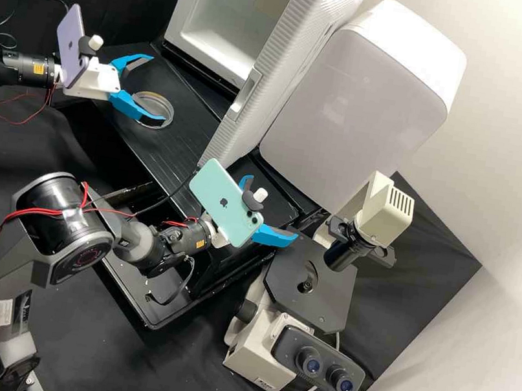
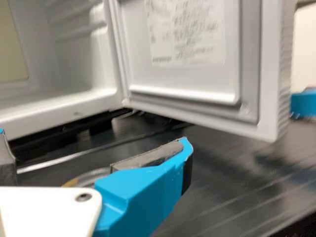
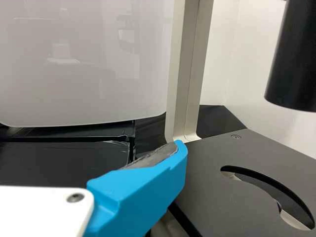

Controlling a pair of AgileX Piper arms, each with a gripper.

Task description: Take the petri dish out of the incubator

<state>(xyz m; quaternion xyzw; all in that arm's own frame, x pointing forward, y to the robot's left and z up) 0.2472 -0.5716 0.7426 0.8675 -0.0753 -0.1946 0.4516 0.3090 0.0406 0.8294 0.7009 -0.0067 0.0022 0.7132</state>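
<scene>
1. Black cloth covers the desk [image 1: 106,355] in the high view, and a ribbed black tray [image 1: 181,157] lies on it from the centre toward the upper left. A white incubator [image 1: 235,15] stands at top centre with its door [image 1: 279,74] swung wide, and a white box-shaped unit [image 1: 367,100] sits just right of the door. The petri dish [image 1: 154,103] lies flat on the tray in front of the open chamber, outside it, upper left of centre. The left pincer [image 1: 154,89] is at upper left with its fingers spread apart, one on either side of the dish. The nearer finger overlaps the dish's rim, but I cannot tell whether it touches. The right pincer [image 1: 272,209], at mid-frame, has its fingers apart and grips nothing. It is just beside the stage [image 1: 325,290] of a microscope [image 1: 264,346] at lower right.
2. From the left wrist, one blue finger [image 2: 148,192] hangs low over the tray, well apart from the other finger's grey pad [image 2: 6,158]. An arc of the dish's rim [image 2: 81,178] shows between them. Beyond stand the incubator's open chamber [image 2: 54,64] and the inner face of its door [image 2: 197,59].
3. From the right wrist, one blue finger [image 3: 143,192] sits at the edge of the slotted microscope stage [image 3: 237,163]. A black cylinder [image 3: 294,54] hangs above the stage, and the white unit [image 3: 84,59] is behind.
</scene>
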